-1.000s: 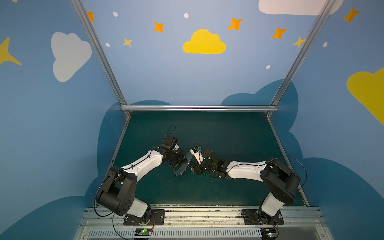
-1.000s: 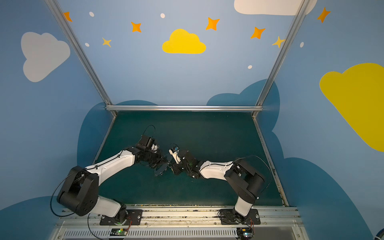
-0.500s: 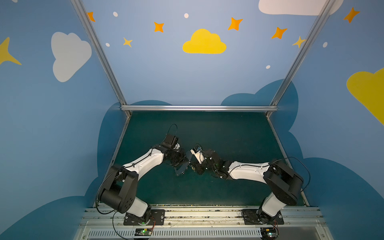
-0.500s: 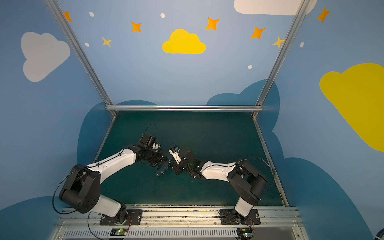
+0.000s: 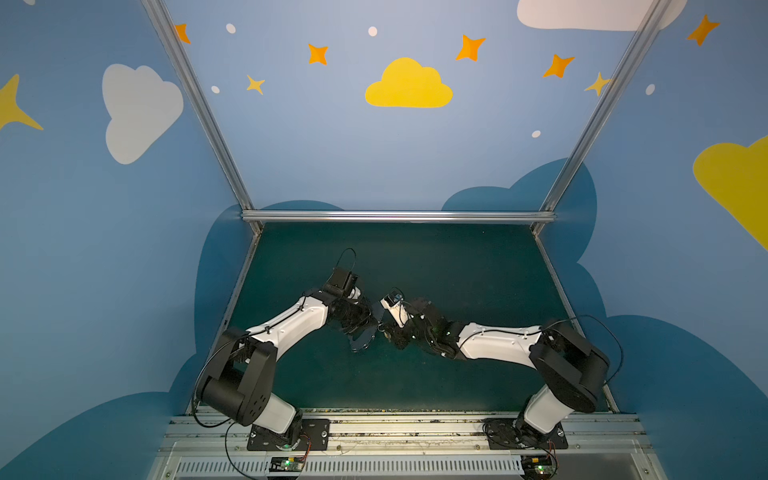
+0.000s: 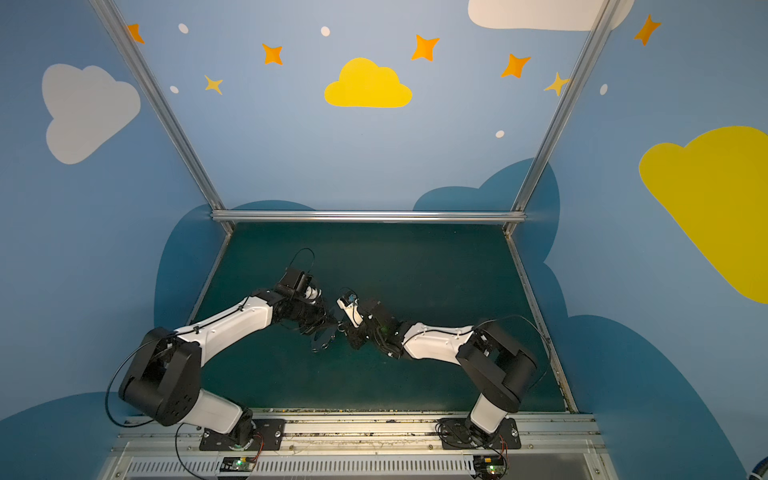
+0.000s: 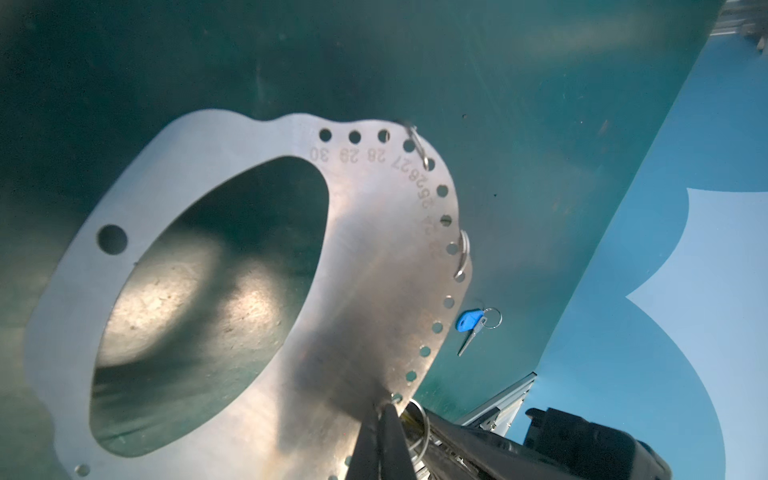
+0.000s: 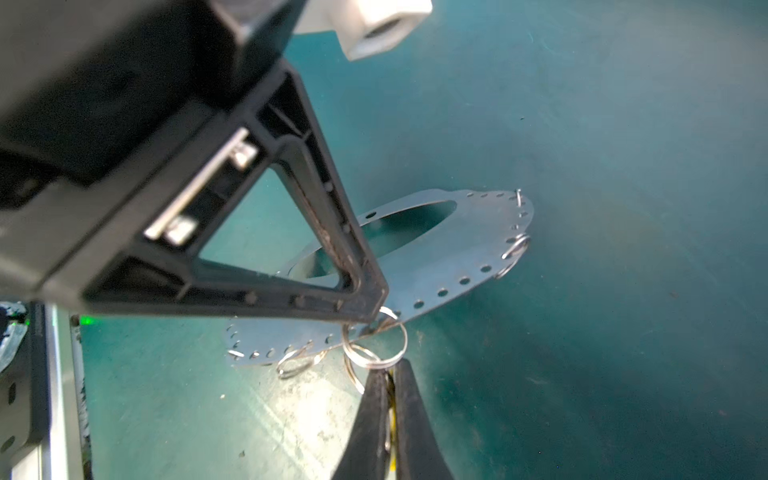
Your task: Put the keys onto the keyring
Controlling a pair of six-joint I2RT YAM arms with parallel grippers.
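keyring (image 7: 374, 249), stamped 27 to 30 (along edge)

Dim wide-angle views; patchy glare on mat (image 8: 299, 415) and keyring (image 7: 374, 291), close parts blurred.

Left pincer (image 5: 371, 323) — right pincer (image 5: 390, 334) — adjacent

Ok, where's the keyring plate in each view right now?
Top view: keyring, a dark disc over the green mat, just left of centre.
Top view: same disc, left of centre.
Left wrist: fills most of the picture.
Right wrist: centre, tilted.
Shared landmark: left gripper clamped on its rim.
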